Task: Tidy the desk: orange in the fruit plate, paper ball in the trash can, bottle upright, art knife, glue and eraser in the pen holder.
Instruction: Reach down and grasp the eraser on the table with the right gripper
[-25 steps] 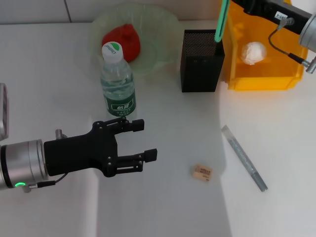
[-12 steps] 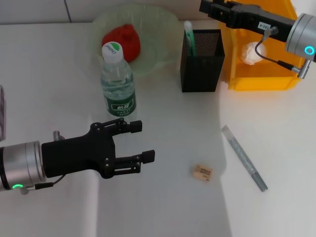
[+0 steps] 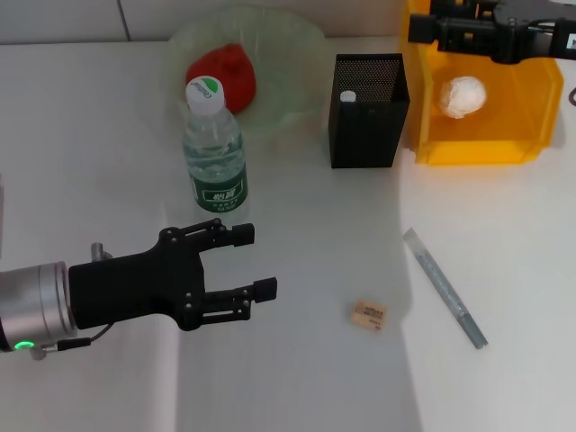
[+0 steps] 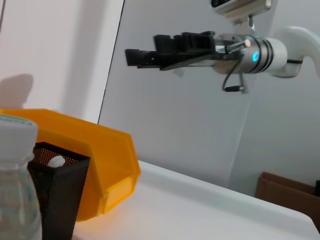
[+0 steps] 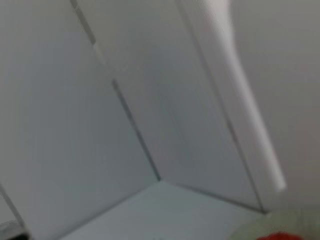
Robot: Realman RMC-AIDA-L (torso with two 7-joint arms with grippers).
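Head view. The left gripper [image 3: 247, 261] hovered over the desk [image 3: 297, 225] at about 7 o'clock, its fingers spread wide and holding nothing. The right gripper [image 3: 418, 25] hung high at 1 o'clock, above the yellow trash can [image 3: 486, 144]; its fingers appeared parted with nothing between them, as the left wrist view also suggested [image 4: 137, 56]. The bottle [image 3: 214, 148] stood upright just above the left gripper, with the fruit plate [image 3: 288, 54] behind it at 11 o'clock holding a reddish fruit [image 3: 222, 74]. The black mesh pen holder [image 3: 367, 112] stood at 12 o'clock, just beside the trash can, with a white-capped stick [image 3: 348, 96] showing inside it. The paper ball [image 3: 461, 94] lay inside the trash can. The eraser [image 3: 368, 314] lay flat on the desk at 5 o'clock, and the art knife [image 3: 445, 288] lay diagonally near it at 4 o'clock, apart from the eraser.
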